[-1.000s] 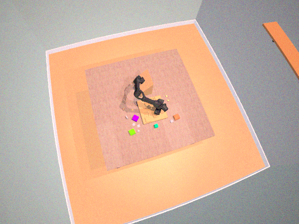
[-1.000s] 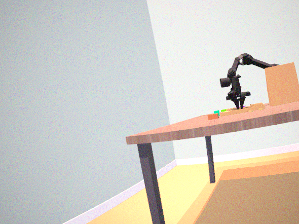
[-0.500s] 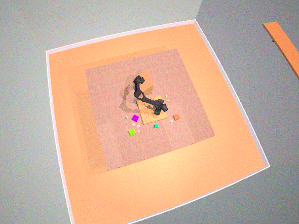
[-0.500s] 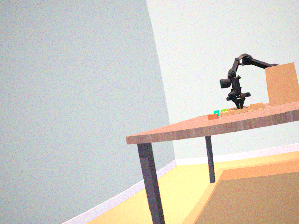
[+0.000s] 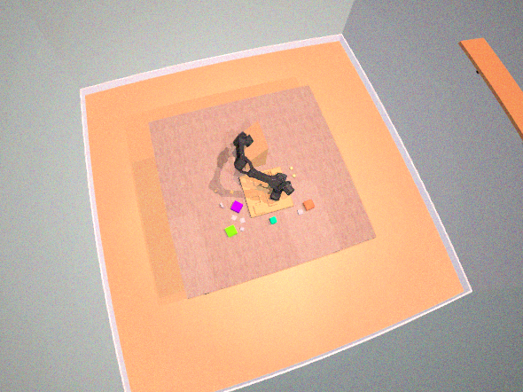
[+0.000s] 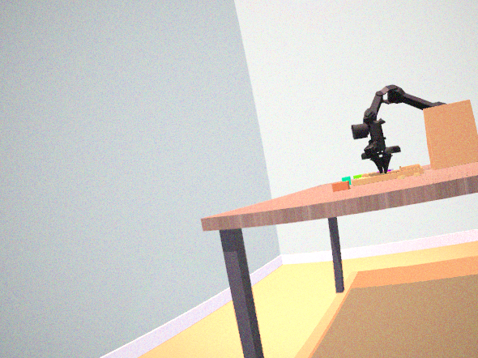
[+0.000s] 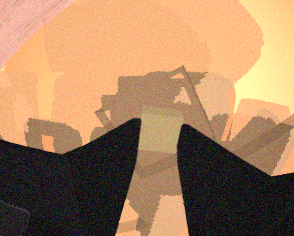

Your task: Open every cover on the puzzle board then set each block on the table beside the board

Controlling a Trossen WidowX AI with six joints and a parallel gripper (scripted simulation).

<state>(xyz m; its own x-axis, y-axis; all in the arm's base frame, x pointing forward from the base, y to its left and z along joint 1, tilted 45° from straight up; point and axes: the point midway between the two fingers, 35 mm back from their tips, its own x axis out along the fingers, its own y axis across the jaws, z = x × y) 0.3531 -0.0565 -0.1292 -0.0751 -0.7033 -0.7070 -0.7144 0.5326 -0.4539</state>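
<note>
The wooden puzzle board (image 5: 285, 203) (image 6: 358, 182) (image 7: 145, 35) lies under the arm; its covers' positions are too small or shadowed to tell. My gripper (image 6: 383, 172) (image 7: 160, 129) points down at the board and is shut on a pale yellow-green block (image 7: 161, 131), which shows between the fingertips. Its fingertips are hidden under the hand in the top view. On the table, off the board, lie a purple block (image 5: 237, 207), a lime block (image 5: 230, 231) (image 6: 357, 176), a teal block (image 5: 273, 220) (image 6: 346, 180) and an orange block (image 5: 308, 205) (image 6: 340, 186).
Small white pieces (image 5: 234, 217) (image 5: 300, 212) lie near the blocks, and small yellow pieces (image 5: 291, 168) (image 5: 215, 191) lie on both sides of the board. A tall orange-brown box (image 5: 257, 142) (image 6: 450, 135) stands beside the arm's base, behind the board.
</note>
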